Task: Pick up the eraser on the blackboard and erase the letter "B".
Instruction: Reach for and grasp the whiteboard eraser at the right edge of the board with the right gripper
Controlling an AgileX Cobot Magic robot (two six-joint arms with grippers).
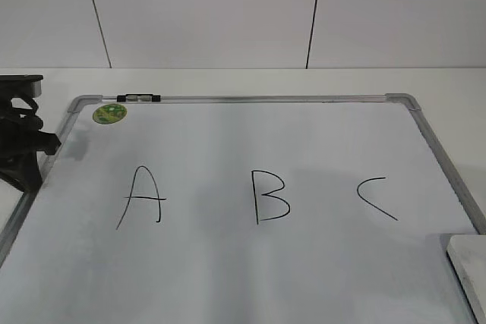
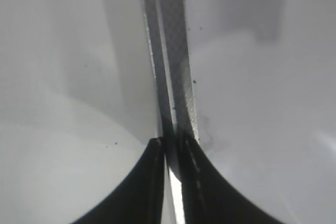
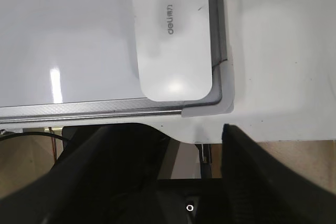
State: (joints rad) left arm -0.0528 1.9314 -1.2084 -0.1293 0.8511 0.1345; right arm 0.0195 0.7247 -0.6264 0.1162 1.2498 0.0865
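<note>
Nearest, right gripper (image 3: 189, 145) spread wide and empty at frame bottom, just short of eraser (image 3: 172, 35) lying in board (image 3: 63, 35) corner. Looked light, rigid, glossy, likely slippery; best pinched across long sides. Left gripper (image 2: 167, 148) closed on board's frame. Farther, B (image 1: 271, 196) on board.

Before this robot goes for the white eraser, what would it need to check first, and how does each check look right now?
1. White glossy oblong plastic eraser lies free on the large white dry-erase board, near a corner: ok.
2. Right gripper open, just short of the eraser: ok.
3. Black hand-drawn letter B whole and unobstructed: ok.
4. Left gripper at the board's grey frame, away from the B: ok.
5. Left gripper shut: ok.
</note>
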